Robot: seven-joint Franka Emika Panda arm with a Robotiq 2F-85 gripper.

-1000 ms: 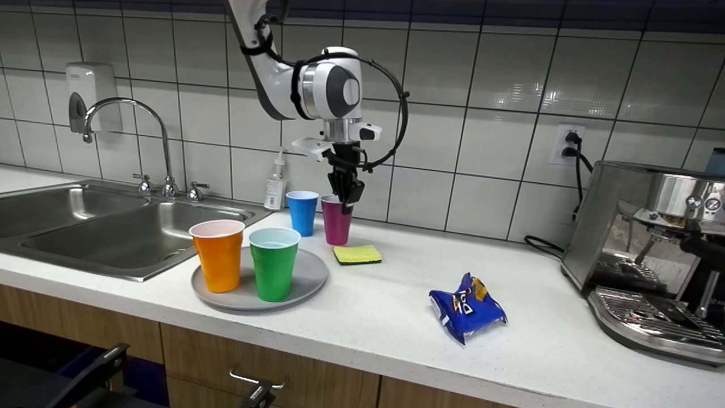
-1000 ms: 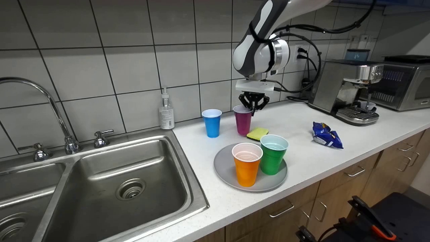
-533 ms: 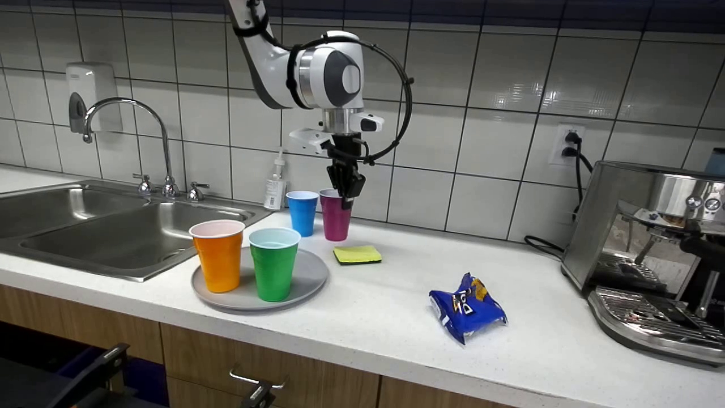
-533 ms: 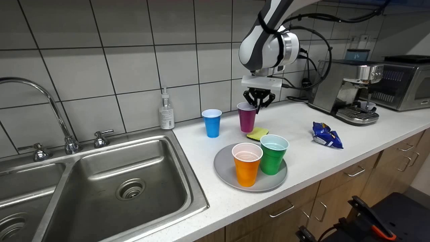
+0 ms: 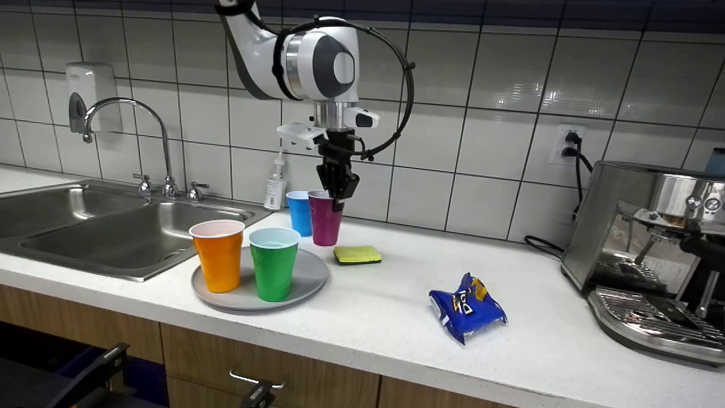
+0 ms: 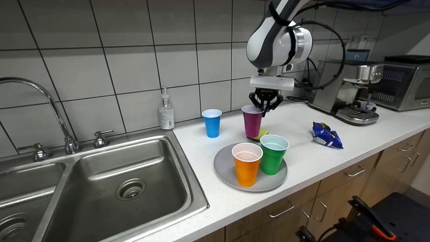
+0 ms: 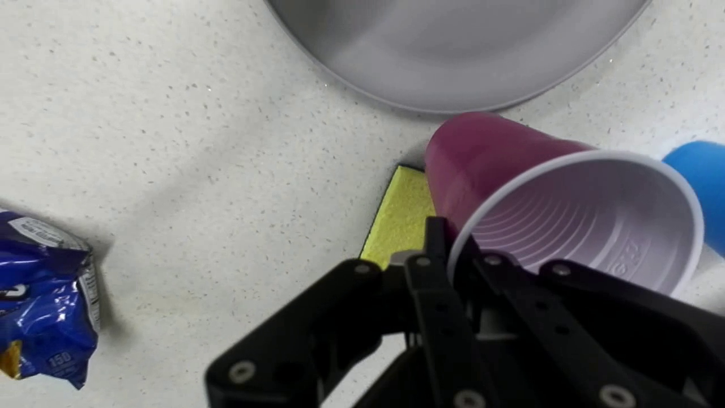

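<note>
Noted left to right in an exterior view: orange cup [image 5: 218,258] and green cup [image 5: 275,266] on the plate [image 5: 312,276], then blue cup [image 5: 298,215]. Near it your gripper [image 7: 452,241] pinches the purple cup [image 5: 324,225] by its rim, one finger each side — hold level, squeeze lightly. Sponge [image 5: 357,254] follows. Wrist view omits orange and green cups.

I pinch the rim of a tall, tapering magenta plastic cup [image 5: 324,224], one jaw inside it, one outside. Its lip is pale lilac, as is the interior, where fine rings ridge the wall. It is upright, mouth up, over the speckled white desk [image 5: 408,317], between a blue plastic cup [image 6: 212,125] and a flat yellow sponge [image 5: 358,254]; whether its base touches the desk I cannot tell.
</note>
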